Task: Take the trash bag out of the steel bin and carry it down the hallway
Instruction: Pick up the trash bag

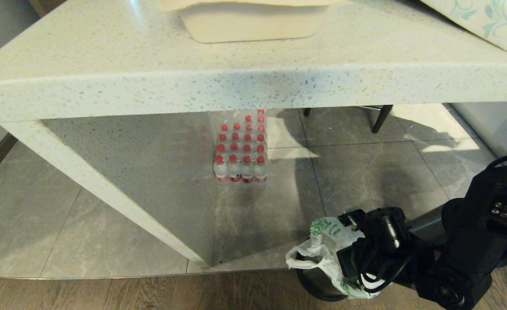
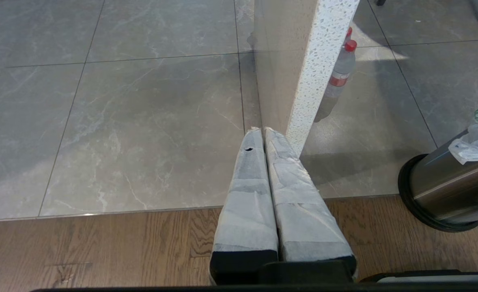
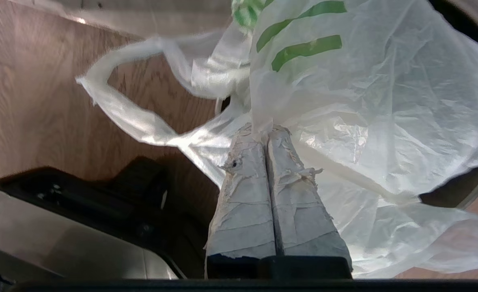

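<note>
So the trash bag (image 3: 344, 121) is pinched right at the tips of the right gripper (image 3: 265, 132). In the right wrist view the two taped fingers (image 3: 243, 202) are pressed together on a fold of the thin white plastic, with the green print above them and one loop handle (image 3: 113, 101) hanging out to the side over the wood floor (image 3: 28, 101). The rest of the bag billows past the fingertips.

The head view gives what that close-up can't: the bag sits at the mouth of the steel bin (image 1: 318, 288), bunched against the black right arm, low in the right corner. Only the bin's dark rim peeks out below the plastic there.

The left wrist view shows the bin's shiny side and black base ring properly, bag edge draped over its top. The left gripper (image 2: 263, 132) hangs closed on nothing above the floor, near the speckled table leg (image 2: 320, 73). Red-capped bottles (image 1: 240, 150) stand under the table (image 1: 236, 86).
</note>
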Controlling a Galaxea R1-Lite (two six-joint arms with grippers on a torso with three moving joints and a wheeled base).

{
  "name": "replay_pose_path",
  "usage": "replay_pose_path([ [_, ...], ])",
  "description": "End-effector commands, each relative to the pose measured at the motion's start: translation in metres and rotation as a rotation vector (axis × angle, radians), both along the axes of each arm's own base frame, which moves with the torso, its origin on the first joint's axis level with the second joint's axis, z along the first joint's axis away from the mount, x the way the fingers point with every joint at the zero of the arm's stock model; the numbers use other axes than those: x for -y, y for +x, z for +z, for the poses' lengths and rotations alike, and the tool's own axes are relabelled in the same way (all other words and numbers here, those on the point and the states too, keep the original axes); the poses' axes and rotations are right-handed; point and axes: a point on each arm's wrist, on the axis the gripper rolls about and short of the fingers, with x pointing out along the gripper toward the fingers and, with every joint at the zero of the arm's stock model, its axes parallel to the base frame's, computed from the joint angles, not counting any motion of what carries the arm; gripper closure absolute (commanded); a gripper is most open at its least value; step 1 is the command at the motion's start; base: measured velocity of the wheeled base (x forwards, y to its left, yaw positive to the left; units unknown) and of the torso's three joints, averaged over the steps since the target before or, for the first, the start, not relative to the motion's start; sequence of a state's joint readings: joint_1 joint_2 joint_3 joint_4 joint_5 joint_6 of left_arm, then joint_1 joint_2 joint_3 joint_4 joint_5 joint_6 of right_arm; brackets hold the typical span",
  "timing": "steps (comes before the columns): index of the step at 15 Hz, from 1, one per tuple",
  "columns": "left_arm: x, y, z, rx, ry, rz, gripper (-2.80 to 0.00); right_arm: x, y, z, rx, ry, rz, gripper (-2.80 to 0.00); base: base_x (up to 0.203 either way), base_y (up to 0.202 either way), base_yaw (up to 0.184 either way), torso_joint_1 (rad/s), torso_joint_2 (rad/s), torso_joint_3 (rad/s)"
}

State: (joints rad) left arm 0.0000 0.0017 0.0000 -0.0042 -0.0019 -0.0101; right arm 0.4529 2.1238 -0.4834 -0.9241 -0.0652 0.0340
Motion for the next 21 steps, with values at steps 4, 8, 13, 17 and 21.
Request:
replay_pose_path([
  [4, 0.000, 0.000, 0.000, 0.001, -0.001, 0.000, 0.00, -0.010, -0.004, -0.015, -0.024, -0.058, 0.008, 0.00, 0.000, 0.000, 0.000, 0.000, 0.00, 0.000],
  [8, 0.000, 0.000, 0.000, 0.001, -0.001, 0.000, 0.00, -0.020, -0.014, -0.019, -0.031, -0.086, 0.071, 0.00, 0.000, 0.000, 0.000, 0.000, 0.00, 0.000],
  [13, 0.000, 0.000, 0.000, 0.001, -0.001, 0.000, 0.00, -0.021, -0.014, -0.024, -0.038, -0.102, 0.084, 0.00, 0.000, 0.000, 0.000, 0.000, 0.00, 0.000],
  [17, 0.000, 0.000, 0.000, 0.001, -0.001, 0.000, 0.00, -0.020, -0.013, -0.025, -0.035, -0.116, 0.093, 0.00, 0.000, 0.000, 0.000, 0.000, 0.00, 0.000],
  [21, 0.000, 0.000, 0.000, 0.001, -0.001, 0.000, 0.00, -0.020, -0.013, -0.026, -0.033, -0.122, 0.100, 0.00, 0.000, 0.000, 0.000, 0.000, 0.00, 0.000],
])
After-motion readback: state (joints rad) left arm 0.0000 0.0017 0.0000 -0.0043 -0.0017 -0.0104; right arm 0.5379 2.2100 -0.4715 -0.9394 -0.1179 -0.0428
